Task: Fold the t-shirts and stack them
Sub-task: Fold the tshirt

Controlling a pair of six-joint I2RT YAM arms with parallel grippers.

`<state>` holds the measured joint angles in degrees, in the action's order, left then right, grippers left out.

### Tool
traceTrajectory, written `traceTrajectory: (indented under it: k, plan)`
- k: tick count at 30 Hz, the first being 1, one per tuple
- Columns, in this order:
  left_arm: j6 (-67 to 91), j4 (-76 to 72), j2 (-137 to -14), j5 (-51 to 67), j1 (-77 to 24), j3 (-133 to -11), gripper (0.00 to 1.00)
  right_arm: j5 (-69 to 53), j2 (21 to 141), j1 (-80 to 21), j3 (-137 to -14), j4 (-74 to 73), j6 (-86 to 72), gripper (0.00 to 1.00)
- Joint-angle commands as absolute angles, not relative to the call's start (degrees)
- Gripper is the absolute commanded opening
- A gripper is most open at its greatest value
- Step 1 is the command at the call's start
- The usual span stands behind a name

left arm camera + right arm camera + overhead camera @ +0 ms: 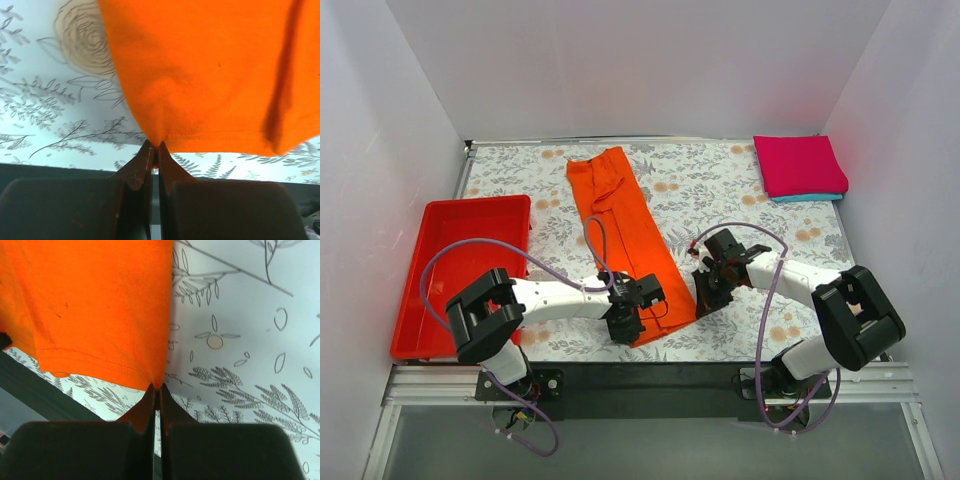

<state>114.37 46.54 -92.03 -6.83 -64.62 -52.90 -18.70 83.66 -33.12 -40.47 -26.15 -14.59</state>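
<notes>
1. The left gripper point(155, 148) was clamped shut on one hem corner of the orange t-shirt point(620, 215).
2. The right gripper point(156, 388) pinched the other hem corner.
3. The orange t-shirt lay in a long strip on the floral table point(720, 185).
4. The pink t-shirt point(798, 163) sat folded on the teal t-shirt point(815, 198) at the far right.

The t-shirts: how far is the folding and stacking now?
Done: the folded pink shirt lies on the folded teal shirt at the far right. In hand: the left gripper and right gripper each pinch a near hem corner of the orange shirt, a long strip. Left: fold it square and stack it.
</notes>
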Motion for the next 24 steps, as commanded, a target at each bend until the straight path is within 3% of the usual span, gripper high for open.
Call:
traceTrajectory:
  k: [1, 13, 20, 24]
  plan:
    - [121.29, 51.06, -88.86, -5.46, -64.95, -50.98, 0.00, -17.40, 80.69, -33.57, -39.03, -31.89, -13.45, 0.01]
    - [120.15, 50.71, -81.84, 2.46, -66.01, -46.32, 0.00, -21.71, 74.88, -35.77, -35.15, -36.74, -13.80, 0.01]
    - [119.63, 50.27, -76.04, 1.41, -61.45, -48.16, 0.00, -19.51, 76.90, -35.68, -43.76, -40.43, -13.62, 0.01]
    - [116.30, 48.44, -74.01, -1.12, -53.38, -48.34, 0.00, -16.53, 80.24, -35.60, -52.97, -41.74, -12.83, 0.01]
